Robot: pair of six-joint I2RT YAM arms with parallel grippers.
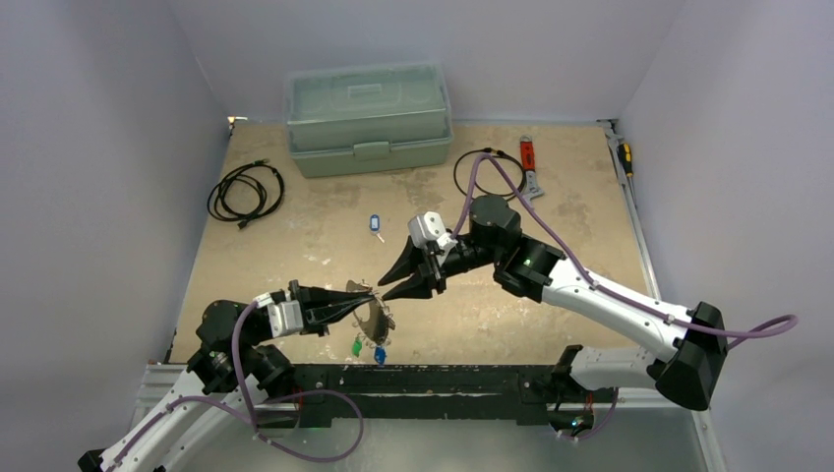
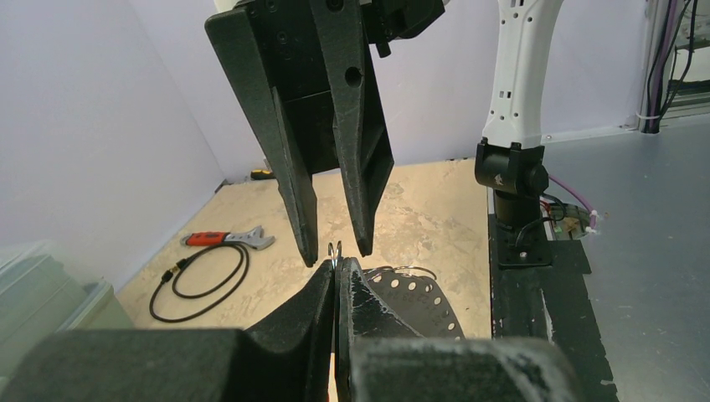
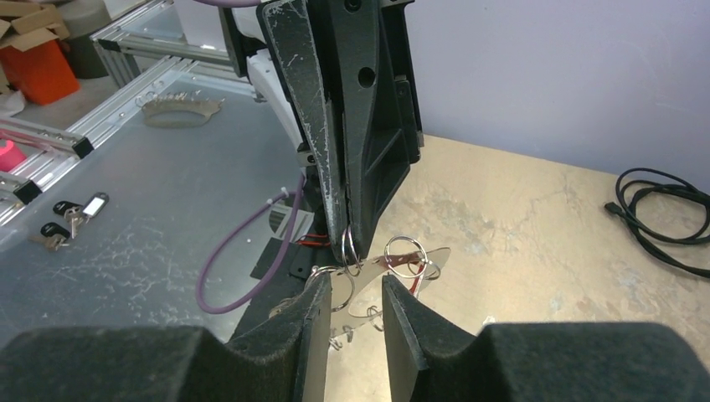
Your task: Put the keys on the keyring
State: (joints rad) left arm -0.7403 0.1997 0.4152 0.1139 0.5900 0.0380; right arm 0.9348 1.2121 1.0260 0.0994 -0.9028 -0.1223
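Two end effectors: they meet tip to tip above the near edge of the worktop [image 1: 551, 206].
Left end effector [image 2: 336, 268]: clenched, its fingers pressed together on the wire of the keyring.
Right end effector [image 3: 355, 283]: released, with a clear gap between the fingers. It touches nothing, and its tips bracket the pinched spot from the other side.
Keyring [image 3: 344, 244]: a thin silvery loop held off the worktop at the left fingertips. A perforated metal plate [image 2: 414, 295] and another small ring [image 3: 405, 251] sit just beside it. How they are joined cannot be made out.
Green key [image 1: 356, 346]: just below the keyring at the near edge. Whether it hangs from the keyring cannot be told.
Blue key [image 1: 380, 355]: just beside the green one, with the same doubt.
Loose blue-headed key [image 1: 375, 225]: lies flat and alone mid-worktop, well apart from the keyring.
Toolbox [image 1: 369, 118]: pale green, lid shut, against the far wall.
Cable coils: one black coil at far left [image 1: 246, 190], another at far right [image 1: 464, 182].
Wrench [image 1: 528, 157]: red-handled, just beside the right coil.
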